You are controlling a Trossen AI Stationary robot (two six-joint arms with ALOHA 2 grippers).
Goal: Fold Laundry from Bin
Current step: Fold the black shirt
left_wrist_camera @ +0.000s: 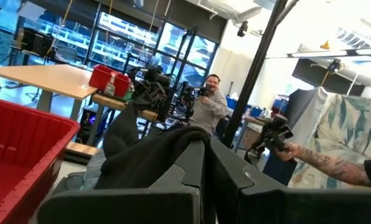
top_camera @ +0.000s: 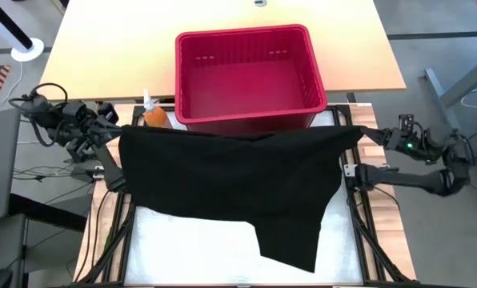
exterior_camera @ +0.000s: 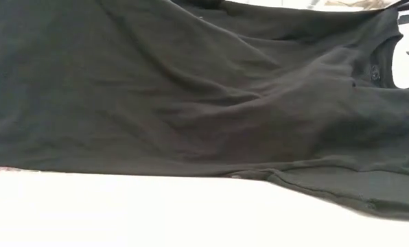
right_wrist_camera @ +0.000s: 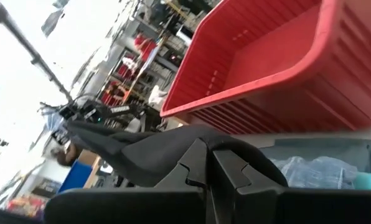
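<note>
Black fabric fills about the upper two-thirds of the low view: the large black garment [exterior_camera: 191, 103] hangs stretched in front of that camera, its lower hem just above the white cloth-covered counter [top_camera: 190, 240]. From above, the garment spreads wide across the counter, pulled taut along its far edge between the two arms, with one longer flap trailing toward the near edge.

Behind it sits the red bin [top_camera: 246, 76], a slotted rectangular basket with a thick rim, its near wall touching the garment's stretched edge. Nothing shows inside it from above.

At the garment's left corner, the left claw [left_wrist_camera: 205, 163] is pinched fully closed on a fold of the black cloth, which bunches up between the dark fingers. At the opposite corner the right claw [right_wrist_camera: 205, 163] is likewise clamped tight on black fabric, with the bin's red wall just beyond it. Both claws are out past the counter's side edges, level with the front of the bin.

Just left of the bin stands a small orange bottle [top_camera: 154, 114].

Beyond the counter, the left wrist view shows a person [left_wrist_camera: 210, 102] seated farther back in the room.
</note>
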